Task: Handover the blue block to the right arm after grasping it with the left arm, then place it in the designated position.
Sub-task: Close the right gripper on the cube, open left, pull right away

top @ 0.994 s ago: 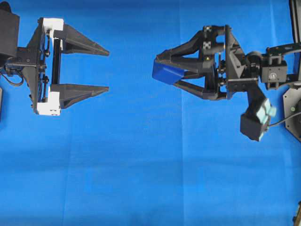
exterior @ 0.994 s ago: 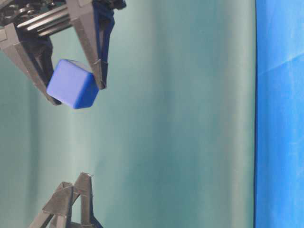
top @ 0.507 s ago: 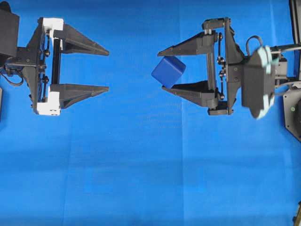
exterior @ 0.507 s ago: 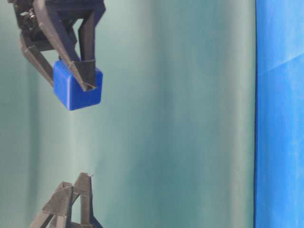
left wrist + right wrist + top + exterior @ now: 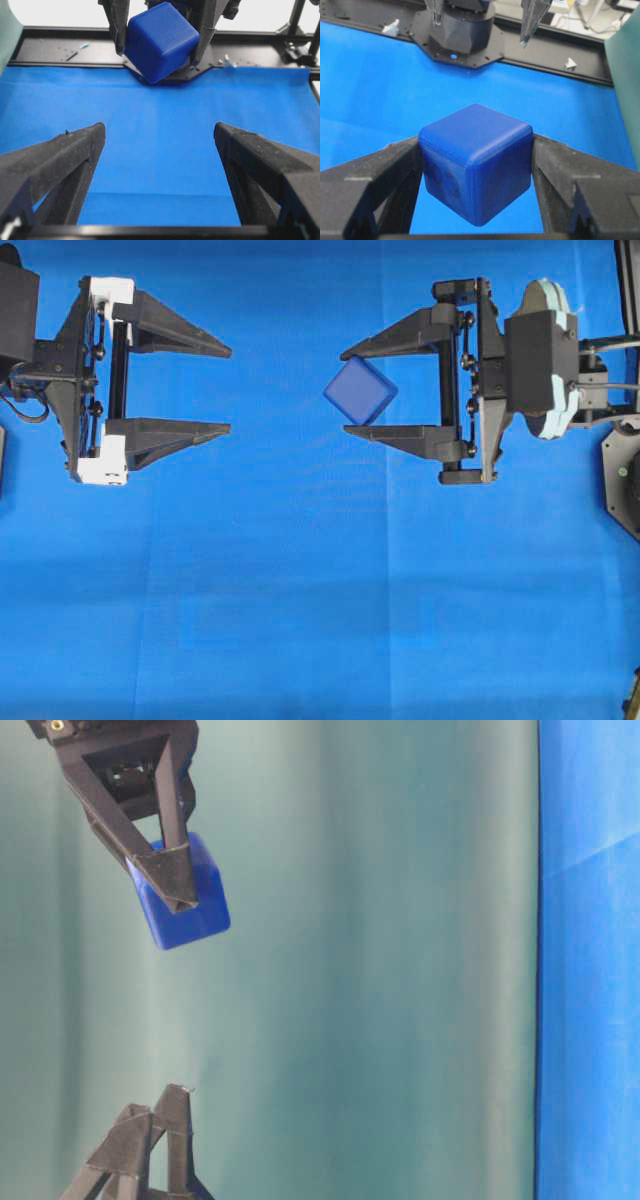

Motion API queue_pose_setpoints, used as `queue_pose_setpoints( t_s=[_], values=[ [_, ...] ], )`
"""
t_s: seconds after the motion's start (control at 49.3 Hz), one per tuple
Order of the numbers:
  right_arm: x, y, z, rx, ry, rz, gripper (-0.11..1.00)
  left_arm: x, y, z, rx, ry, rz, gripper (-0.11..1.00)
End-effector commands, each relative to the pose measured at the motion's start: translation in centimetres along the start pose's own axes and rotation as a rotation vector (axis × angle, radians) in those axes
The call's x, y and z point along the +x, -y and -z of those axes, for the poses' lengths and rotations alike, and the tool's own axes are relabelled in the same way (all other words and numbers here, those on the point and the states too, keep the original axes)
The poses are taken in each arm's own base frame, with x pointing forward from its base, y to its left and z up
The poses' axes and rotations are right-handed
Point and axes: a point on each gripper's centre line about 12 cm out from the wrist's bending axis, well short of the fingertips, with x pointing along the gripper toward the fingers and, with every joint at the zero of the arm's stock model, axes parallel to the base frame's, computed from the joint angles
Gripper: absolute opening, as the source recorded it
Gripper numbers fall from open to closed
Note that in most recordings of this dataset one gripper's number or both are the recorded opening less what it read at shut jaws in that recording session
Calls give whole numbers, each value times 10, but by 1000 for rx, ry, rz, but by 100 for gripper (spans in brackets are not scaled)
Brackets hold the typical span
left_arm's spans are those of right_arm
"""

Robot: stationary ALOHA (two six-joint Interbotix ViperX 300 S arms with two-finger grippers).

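Handover looks done: right end effector clamps the blue block above the table; left end effector gapes empty; placement remains.

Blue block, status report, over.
Right pincer shut on blue block, held above the cloth. Left pincer open, empty, apart. Nothing between them.

Block in the air, left arm empty

The dark-blue block (rounded edges, tilted corner-down) sits pinched between the right gripper tips; the left arm waits apart, jaws wide.
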Motion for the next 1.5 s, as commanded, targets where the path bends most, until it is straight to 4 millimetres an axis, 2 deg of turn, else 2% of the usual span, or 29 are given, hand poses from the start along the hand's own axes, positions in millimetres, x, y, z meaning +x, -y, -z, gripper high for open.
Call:
queue_pose_setpoints(
  t_s=[0.0,1.055,1.318,1.481],
  values=[
    [-5,0,-18,6,50,0,57,-5,0,-14,0,48,0,93],
    [-5,0,-18,6,47,2,57,-5,0,-16,-8,51,0,93],
    [-5,-4,-12,9,-8,10,57,-5,0,-16,-8,52,0,93],
    [-1,-6,-1,42,-106,42,57,-4,0,-15,-8,49,0,93]
  ],
)
